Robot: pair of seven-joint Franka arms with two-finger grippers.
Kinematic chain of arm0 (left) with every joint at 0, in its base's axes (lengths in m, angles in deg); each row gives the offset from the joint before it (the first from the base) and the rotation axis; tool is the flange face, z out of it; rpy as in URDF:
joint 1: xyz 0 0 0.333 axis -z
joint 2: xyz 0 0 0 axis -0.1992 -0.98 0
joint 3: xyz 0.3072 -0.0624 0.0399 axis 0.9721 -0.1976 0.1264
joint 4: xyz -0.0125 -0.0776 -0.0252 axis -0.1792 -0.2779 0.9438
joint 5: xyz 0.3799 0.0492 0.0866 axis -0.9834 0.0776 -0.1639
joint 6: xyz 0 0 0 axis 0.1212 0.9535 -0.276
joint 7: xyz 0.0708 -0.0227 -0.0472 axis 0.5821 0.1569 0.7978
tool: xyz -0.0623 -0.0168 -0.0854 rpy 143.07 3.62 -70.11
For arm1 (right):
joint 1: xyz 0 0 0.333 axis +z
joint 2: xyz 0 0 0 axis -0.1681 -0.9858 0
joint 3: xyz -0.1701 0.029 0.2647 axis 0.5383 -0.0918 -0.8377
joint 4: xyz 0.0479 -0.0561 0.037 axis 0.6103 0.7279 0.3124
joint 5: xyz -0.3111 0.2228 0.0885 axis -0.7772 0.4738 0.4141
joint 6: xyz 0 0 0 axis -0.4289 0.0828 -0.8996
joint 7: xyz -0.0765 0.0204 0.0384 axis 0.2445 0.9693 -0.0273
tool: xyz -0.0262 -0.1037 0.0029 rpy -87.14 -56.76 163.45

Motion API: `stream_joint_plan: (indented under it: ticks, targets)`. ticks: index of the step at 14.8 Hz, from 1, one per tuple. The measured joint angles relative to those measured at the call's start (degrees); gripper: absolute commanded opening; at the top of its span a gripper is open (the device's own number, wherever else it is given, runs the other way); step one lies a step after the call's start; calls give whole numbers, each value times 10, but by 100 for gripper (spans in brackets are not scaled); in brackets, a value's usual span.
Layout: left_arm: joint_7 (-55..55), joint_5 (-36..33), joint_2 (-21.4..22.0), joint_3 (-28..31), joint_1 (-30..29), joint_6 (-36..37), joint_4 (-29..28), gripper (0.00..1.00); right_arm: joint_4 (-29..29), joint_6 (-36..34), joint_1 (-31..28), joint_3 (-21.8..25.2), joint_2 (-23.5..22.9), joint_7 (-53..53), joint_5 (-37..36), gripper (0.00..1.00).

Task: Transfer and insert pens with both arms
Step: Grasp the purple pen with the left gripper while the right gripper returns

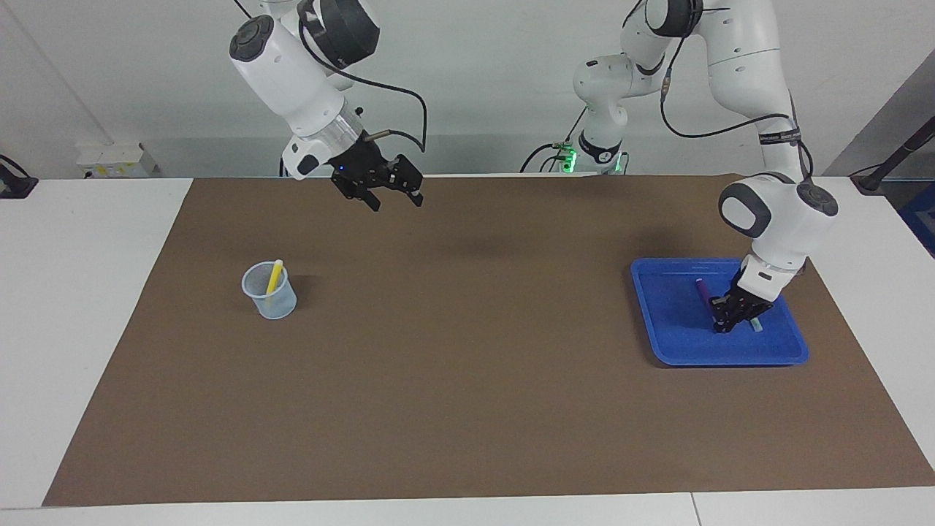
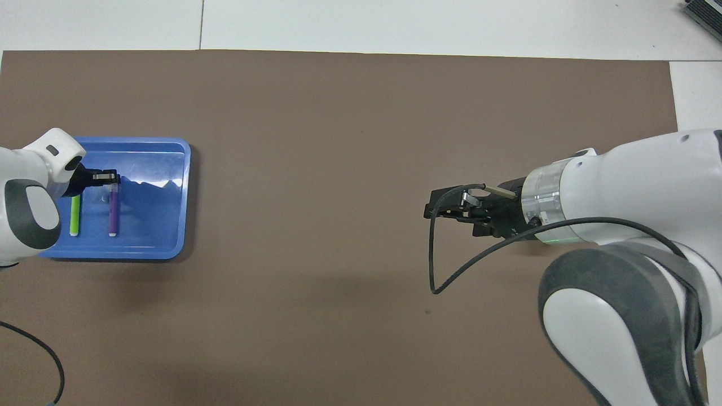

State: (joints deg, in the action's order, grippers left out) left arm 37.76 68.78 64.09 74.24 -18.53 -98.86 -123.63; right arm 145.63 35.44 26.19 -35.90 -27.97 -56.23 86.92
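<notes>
A purple pen (image 1: 703,292) (image 2: 113,213) lies in the blue tray (image 1: 730,358) (image 2: 169,169) toward the left arm's end of the table. My left gripper (image 1: 722,324) (image 2: 107,177) is down in the tray, shut on the end of the purple pen that is farther from the robots. Beside it lies a green pen (image 2: 75,217), mostly hidden by the gripper in the facing view. The yellow pen (image 1: 274,276) stands in a clear cup (image 1: 270,299) toward the right arm's end. My right gripper (image 1: 397,201) (image 2: 430,206) hangs open and empty above the mat.
A brown mat (image 1: 467,365) covers most of the white table. In the overhead view the right arm hides the cup. A black cable (image 2: 445,265) loops from the right wrist. The left arm's green-lit base (image 1: 599,157) stands at the robots' edge.
</notes>
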Motion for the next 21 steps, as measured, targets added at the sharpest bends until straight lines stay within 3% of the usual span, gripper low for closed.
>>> stream_joint_plan:
  ticks: [8,16,21]
  targets:
    - [0,0,0,-2,0,6,2,0,0,0,0,0,0,0,0,100]
    - [30,0,0,-5,1,87,41,0,0,0,0,0,0,0,0,100]
    - [105,1,13,-9,19,182,95,0,0,0,0,0,0,0,0,100]
